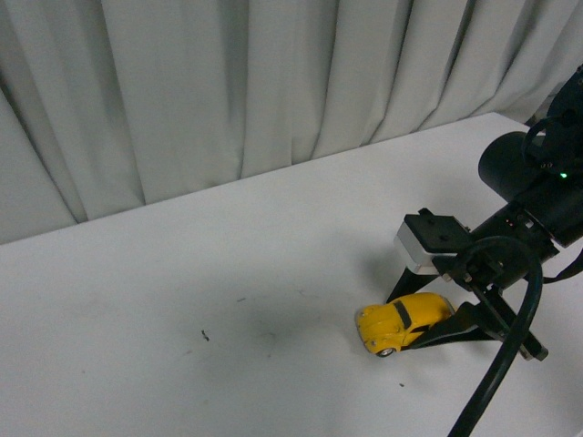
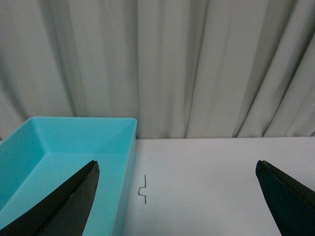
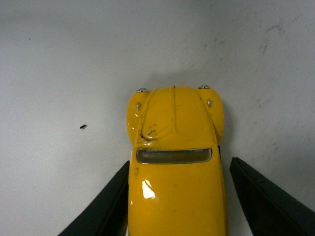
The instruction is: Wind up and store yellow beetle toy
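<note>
A white table (image 1: 182, 300) is spread before pale grey curtains (image 1: 228, 91). A turquoise plastic bin (image 2: 64, 142), seen only from the left wrist, is set on it close by the left claw (image 2: 175, 167), whose jaws are held wide apart and empty. Nothing is shown in the visible part of the bin. The right claw (image 3: 179, 163) is the nearer one, its jaws parted around the glossy yellow beetle toy (image 1: 404, 320), which is stood on the table at about four o'clock in the front view. The toy's long axis is run from eight to two o'clock, nose away from the claw. A gap is seen along one flank, so a full clamp is judged not yet made.
</note>
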